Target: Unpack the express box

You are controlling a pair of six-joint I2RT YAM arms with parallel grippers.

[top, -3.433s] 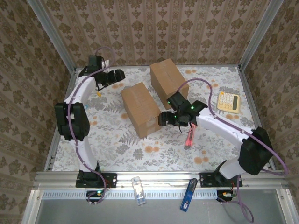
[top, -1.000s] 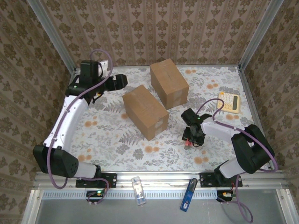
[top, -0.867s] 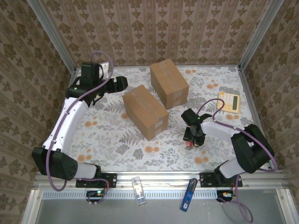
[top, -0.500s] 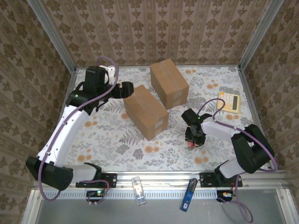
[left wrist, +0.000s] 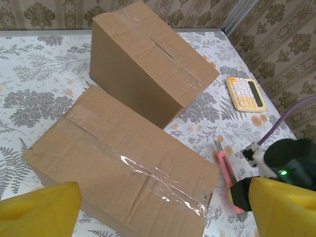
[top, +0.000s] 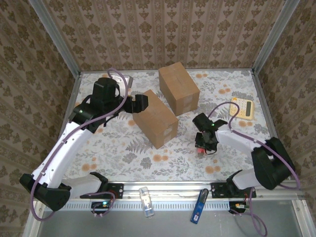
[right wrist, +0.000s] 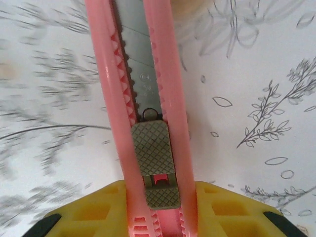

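Though partly hidden, pink cutter [right wrist: 150,148] pinched in right hand [top: 200,146]; left hand [left wrist: 160,210] spread, empty.

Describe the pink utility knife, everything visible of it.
The pink utility knife is a slim plastic snap-off cutter. It has two pink side rails with saw-toothed inner edges, a grey metal blade in the channel and a grey cross-hatched thumb slider. It appears to lie flat on the floral tablecloth, right of the nearer cardboard box, blade end pointing away from the right end effector. That end effector straddles its rear, yellow fingers against both sides.
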